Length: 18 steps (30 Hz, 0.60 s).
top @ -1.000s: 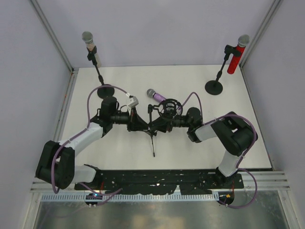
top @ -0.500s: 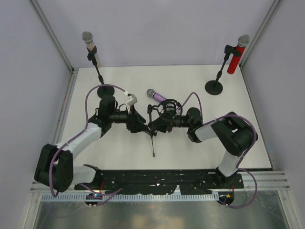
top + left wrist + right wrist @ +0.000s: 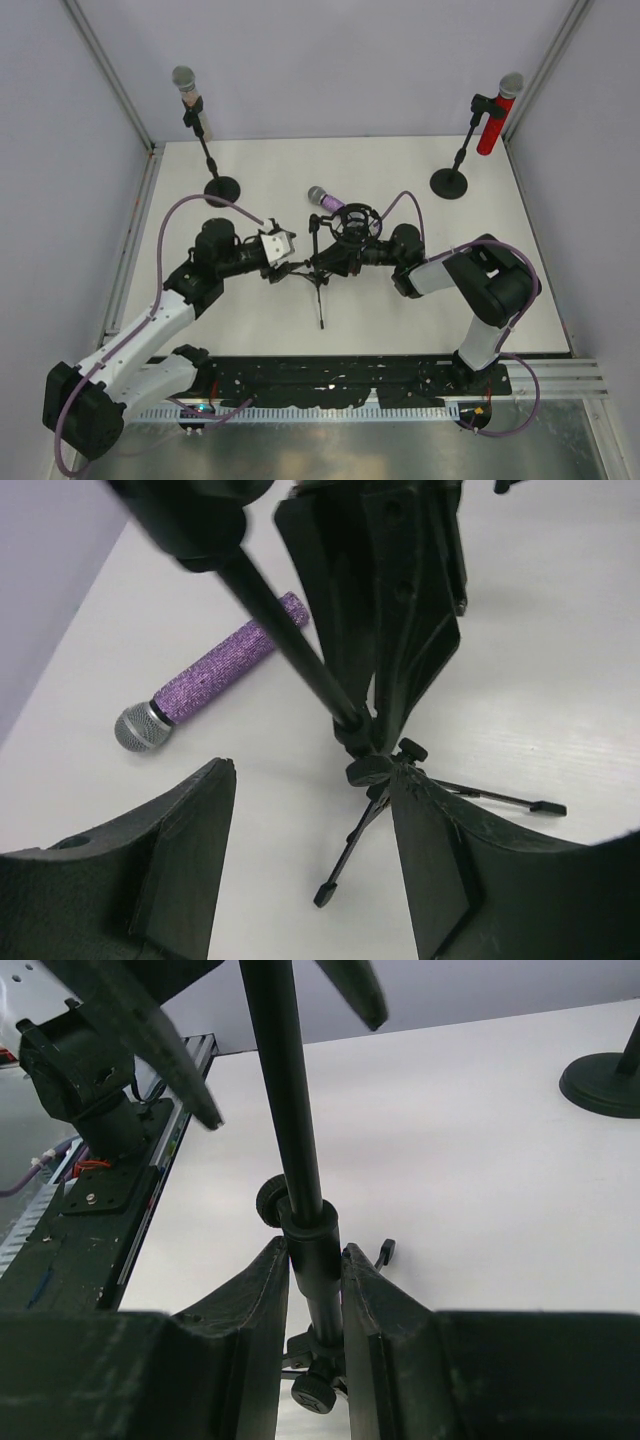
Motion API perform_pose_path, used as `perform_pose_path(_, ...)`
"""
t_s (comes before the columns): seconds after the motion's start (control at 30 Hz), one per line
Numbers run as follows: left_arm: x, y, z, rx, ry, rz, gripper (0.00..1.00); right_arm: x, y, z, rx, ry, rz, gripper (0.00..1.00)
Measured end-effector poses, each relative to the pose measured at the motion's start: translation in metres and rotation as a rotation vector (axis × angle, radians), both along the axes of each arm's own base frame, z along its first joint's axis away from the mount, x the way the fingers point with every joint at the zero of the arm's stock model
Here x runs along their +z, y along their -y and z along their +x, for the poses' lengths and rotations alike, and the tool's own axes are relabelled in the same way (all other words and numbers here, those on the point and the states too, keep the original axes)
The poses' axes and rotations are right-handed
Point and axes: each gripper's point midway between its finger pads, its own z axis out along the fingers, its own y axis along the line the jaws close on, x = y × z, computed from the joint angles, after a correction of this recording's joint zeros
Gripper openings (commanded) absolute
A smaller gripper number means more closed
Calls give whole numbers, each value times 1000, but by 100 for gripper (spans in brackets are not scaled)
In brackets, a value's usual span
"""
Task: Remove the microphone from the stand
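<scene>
Black and narrow, the right gripper (image 3: pixel 313 1258) is clamped tight around the pole of the black tripod microphone stand (image 3: pixel 285 1080). The left gripper (image 3: pixel 310 805) is parted and empty, facing the stand's folding legs from close by. Beyond the stand, the purple glittery microphone with silver mesh head (image 3: pixel 215 670) lies on the white table (image 3: pixel 560 680).

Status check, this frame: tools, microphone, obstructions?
Left tool open, holding nothing. Right tool shut on stand pole. Purple microphone on table, not in mount. Nothing blocking it.
</scene>
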Motion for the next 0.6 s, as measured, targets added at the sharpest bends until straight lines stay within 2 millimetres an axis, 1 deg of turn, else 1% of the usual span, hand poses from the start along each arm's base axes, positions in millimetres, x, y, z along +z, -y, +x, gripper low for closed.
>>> perform_pose_path(0.07, -3, 4, -9, -30, 69, 37, 65, 0, 0, 1, -1, -3, 0, 23)
perform_pose_path(0.17, -17, 9, -18, -67, 131, 99, 63, 0, 0, 1, -2, -6, -1, 23)
perform_pose_path(0.23, -27, 7, -18, -66, 149, 142, 60, 0, 0, 2, -3, -8, -1, 23)
perform_pose_path(0.3, -32, 6, -16, -66, 179, 175, 59, 0, 0, 2, -3, -8, -1, 23)
perform_pose_path(0.5, -43, 6, -17, -76, 249, 243, 59, 1, 0, 2, -2, -10, -1, 24)
perform_pose_path(0.6, -49, 8, -18, -82, 268, 262, 54, 1, 0, 2, -2, -10, -2, 24)
